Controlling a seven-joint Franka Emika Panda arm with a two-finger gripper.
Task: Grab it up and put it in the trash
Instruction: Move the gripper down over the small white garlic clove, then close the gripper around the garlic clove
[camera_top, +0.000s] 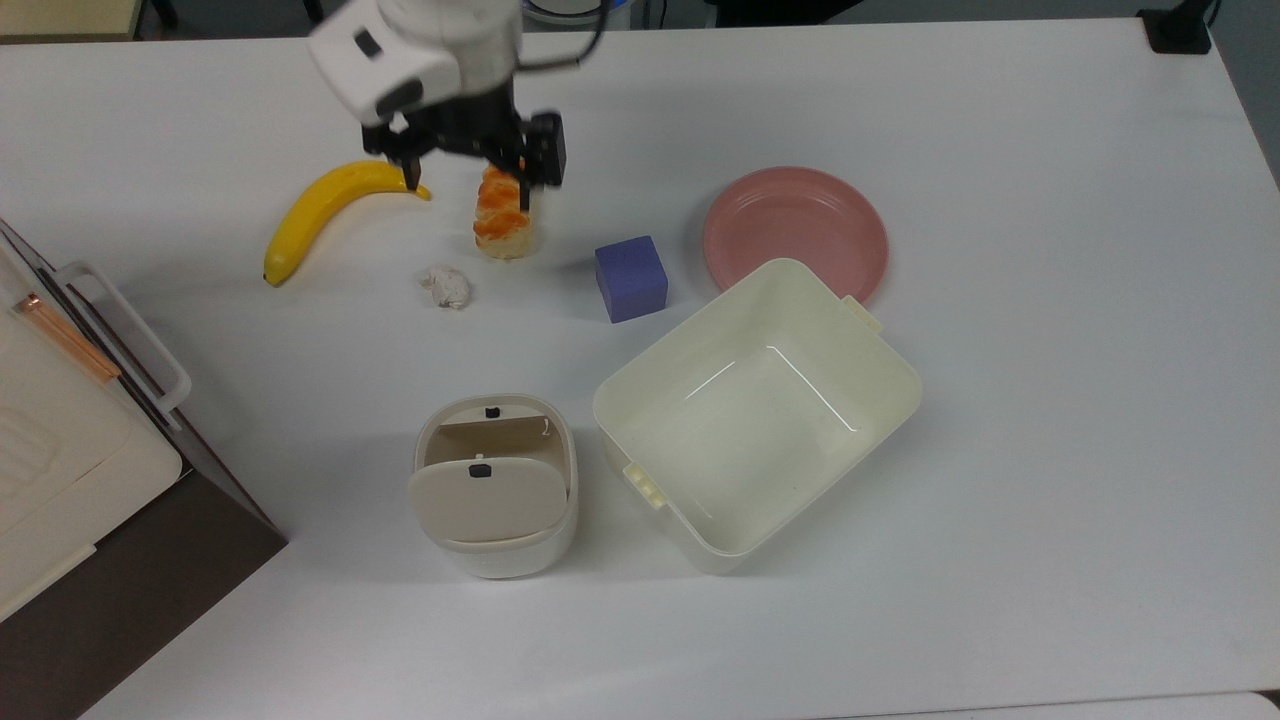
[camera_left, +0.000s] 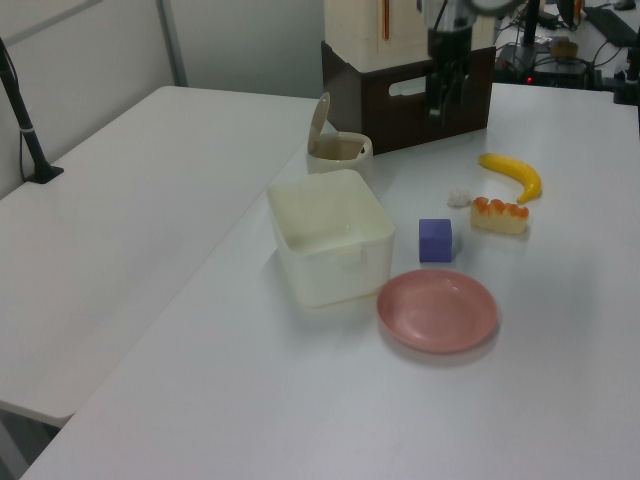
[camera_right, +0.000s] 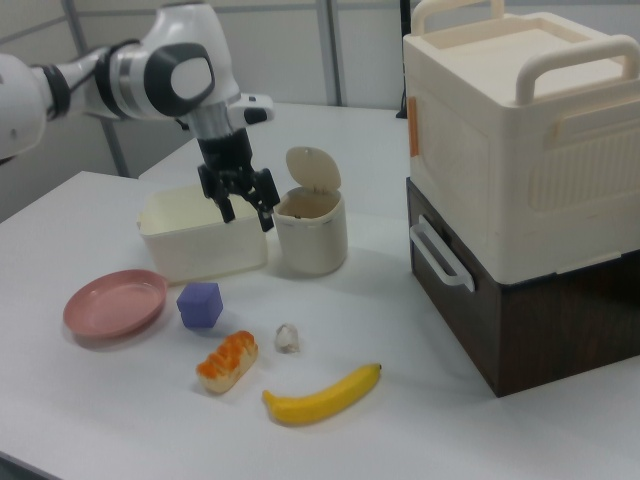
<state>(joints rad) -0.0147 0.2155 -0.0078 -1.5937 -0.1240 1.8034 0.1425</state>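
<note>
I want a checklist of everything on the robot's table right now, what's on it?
Surface: white table, dry and flat.
Job's things: paper wad lying loose between banana and bread; trash bin with its flap tipped up.
Clutter: banana, bread roll, purple cube, pink plate, cream tub.
Gripper: gripper open, in the air above the bread roll, holding nothing.
Cables: black cable on the far table.
Surroundings: cream box stacked on a brown box.
</note>
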